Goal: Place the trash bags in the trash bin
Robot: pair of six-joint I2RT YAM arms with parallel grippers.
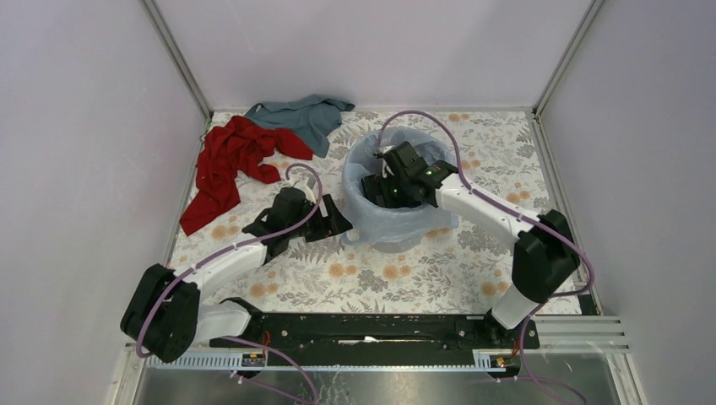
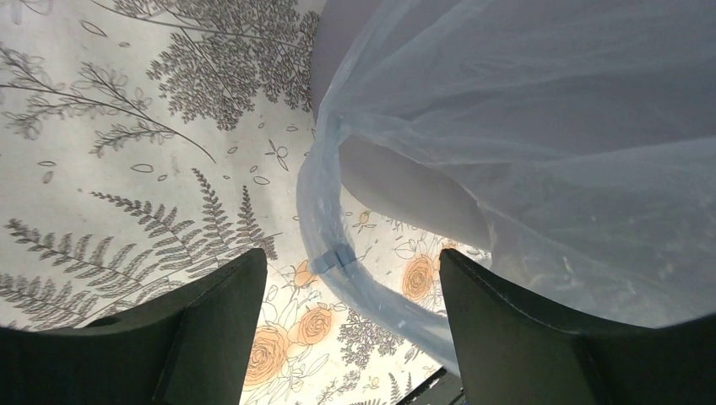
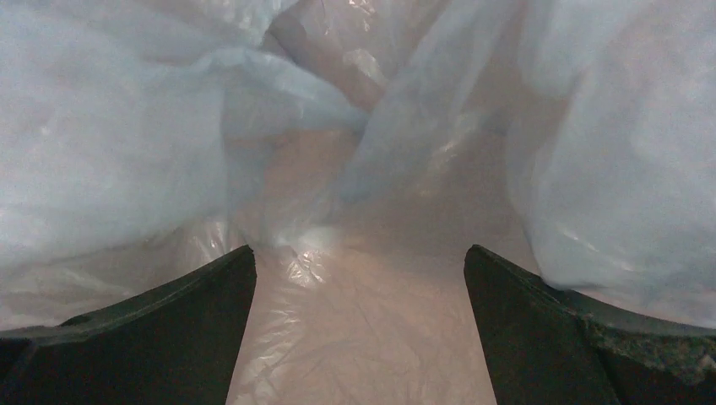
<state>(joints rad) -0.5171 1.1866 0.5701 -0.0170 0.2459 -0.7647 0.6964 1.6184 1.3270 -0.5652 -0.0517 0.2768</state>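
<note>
The pale blue trash bag (image 1: 365, 221) lines the round grey trash bin and drapes over its rim and outside. In the top view the bag hides nearly all of the bin. The bin's grey wall (image 2: 405, 190) shows in the left wrist view under the bag's hanging hem (image 2: 338, 253). My left gripper (image 1: 335, 221) is open and empty, low by the bin's left side; in its own view (image 2: 353, 329) the hem hangs just ahead of the fingers. My right gripper (image 1: 384, 190) is inside the bin, open and empty (image 3: 359, 329), with bag film (image 3: 127, 126) all around.
A red cloth (image 1: 232, 164) lies at the back left and a teal-grey cloth (image 1: 304, 118) behind it near the back wall. The table has a floral cover (image 1: 397, 283). Side walls enclose the table on the left, back and right.
</note>
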